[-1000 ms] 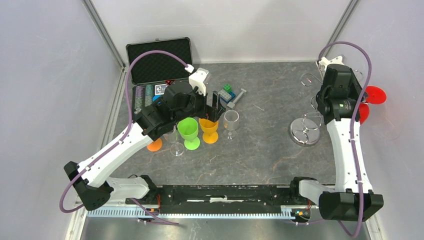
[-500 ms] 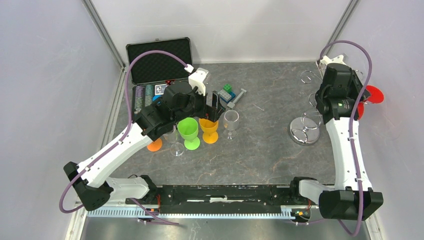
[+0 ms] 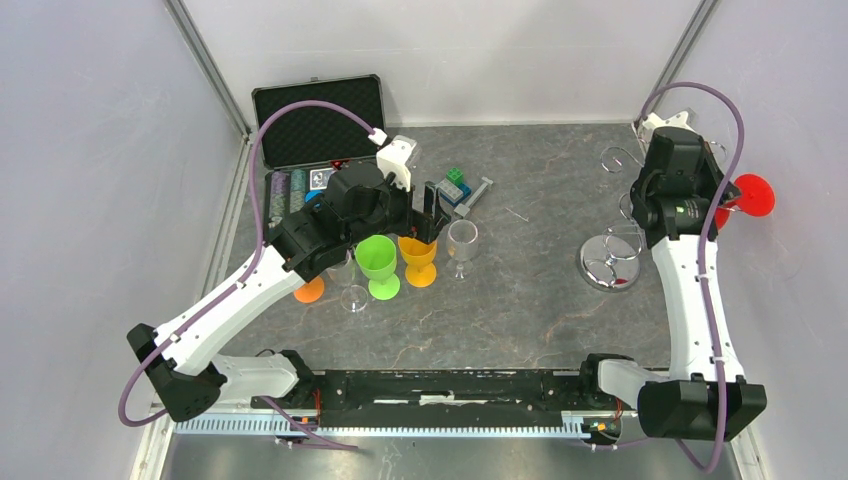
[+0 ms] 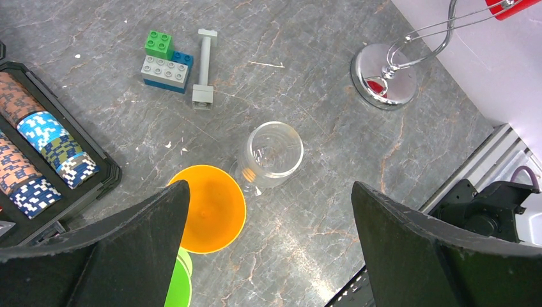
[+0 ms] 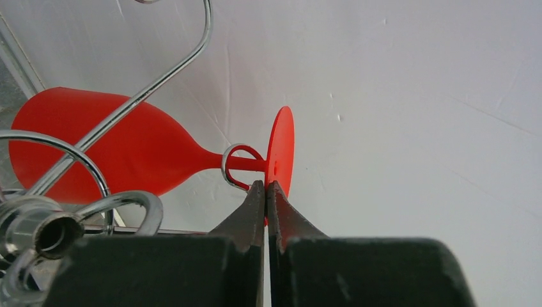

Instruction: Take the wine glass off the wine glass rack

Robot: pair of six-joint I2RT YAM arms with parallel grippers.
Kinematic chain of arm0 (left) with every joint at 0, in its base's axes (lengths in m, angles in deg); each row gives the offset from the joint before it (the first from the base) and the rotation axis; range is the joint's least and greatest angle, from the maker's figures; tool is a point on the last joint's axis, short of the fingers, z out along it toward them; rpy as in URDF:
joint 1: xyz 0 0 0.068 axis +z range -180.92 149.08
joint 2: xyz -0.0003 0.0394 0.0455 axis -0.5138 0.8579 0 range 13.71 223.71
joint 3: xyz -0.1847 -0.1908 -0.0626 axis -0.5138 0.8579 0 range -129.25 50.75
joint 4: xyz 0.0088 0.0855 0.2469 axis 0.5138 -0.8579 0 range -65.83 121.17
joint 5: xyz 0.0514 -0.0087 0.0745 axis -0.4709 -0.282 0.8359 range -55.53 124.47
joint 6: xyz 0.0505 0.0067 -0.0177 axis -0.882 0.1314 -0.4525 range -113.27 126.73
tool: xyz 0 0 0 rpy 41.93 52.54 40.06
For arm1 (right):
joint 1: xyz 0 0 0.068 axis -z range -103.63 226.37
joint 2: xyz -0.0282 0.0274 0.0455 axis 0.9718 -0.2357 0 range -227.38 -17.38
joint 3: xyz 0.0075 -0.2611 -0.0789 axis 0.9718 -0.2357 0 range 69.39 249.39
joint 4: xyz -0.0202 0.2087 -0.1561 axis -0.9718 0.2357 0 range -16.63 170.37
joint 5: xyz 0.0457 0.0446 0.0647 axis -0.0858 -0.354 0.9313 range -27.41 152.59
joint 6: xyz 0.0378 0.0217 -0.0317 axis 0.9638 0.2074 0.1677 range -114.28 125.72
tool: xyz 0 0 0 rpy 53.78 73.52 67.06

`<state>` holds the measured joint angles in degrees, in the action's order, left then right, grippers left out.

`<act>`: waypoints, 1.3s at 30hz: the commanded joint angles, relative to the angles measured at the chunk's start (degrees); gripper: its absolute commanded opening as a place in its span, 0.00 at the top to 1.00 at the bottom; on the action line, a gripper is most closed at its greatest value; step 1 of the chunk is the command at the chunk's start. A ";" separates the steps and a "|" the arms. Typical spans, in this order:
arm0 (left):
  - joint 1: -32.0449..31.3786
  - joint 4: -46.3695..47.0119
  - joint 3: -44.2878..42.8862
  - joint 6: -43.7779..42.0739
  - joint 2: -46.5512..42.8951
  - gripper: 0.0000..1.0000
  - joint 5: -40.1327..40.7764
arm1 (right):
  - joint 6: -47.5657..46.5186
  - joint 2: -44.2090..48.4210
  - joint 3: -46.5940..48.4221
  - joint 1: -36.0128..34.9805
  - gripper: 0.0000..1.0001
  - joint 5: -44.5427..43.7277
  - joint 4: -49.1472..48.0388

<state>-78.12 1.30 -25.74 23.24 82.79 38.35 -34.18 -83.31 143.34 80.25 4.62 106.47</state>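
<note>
Grey veined table (image 3: 540, 300), white walls (image 3: 90, 150) around, bears wine glass rack (image 3: 608, 270).

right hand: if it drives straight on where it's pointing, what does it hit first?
Likely the red wine glass, at the stem beside its foot, where a hook loop of the wine glass rack carries it. The shut right hand's tips sit just short of it; depth unclear.
</note>
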 commanded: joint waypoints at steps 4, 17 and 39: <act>0.49 2.60 -0.07 -1.13 -0.92 0.00 -1.42 | 1.59 2.93 3.08 -1.94 1.00 -2.54 3.69; 0.79 2.41 -0.06 -1.09 -0.68 0.00 -1.27 | 5.34 2.19 4.64 -15.07 1.00 -11.04 8.93; 1.01 0.89 -2.30 -0.55 0.64 0.00 -2.02 | -2.14 5.08 1.17 -8.36 1.00 -8.77 -0.40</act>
<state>-77.49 1.24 -25.72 23.24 82.83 37.28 -36.54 -79.73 145.24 70.08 -6.16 109.70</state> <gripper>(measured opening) 0.993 0.006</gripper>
